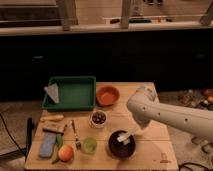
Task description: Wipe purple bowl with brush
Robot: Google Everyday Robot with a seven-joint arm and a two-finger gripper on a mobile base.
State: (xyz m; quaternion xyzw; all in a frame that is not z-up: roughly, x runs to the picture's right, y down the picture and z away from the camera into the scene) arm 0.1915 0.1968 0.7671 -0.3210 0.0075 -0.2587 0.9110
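Wiping appears under way | purple bowl (121,145) sits lower centre of the bench (155,157) | brush (128,136) reaches into it | pincer (138,131) just right of bowl, grip cannot be told | more wiping likely left

Your gripper (134,134) sits at the purple bowl's (121,145) right rim, mostly hidden behind the white arm (165,116); the brush (127,137) shows only partly inside it.
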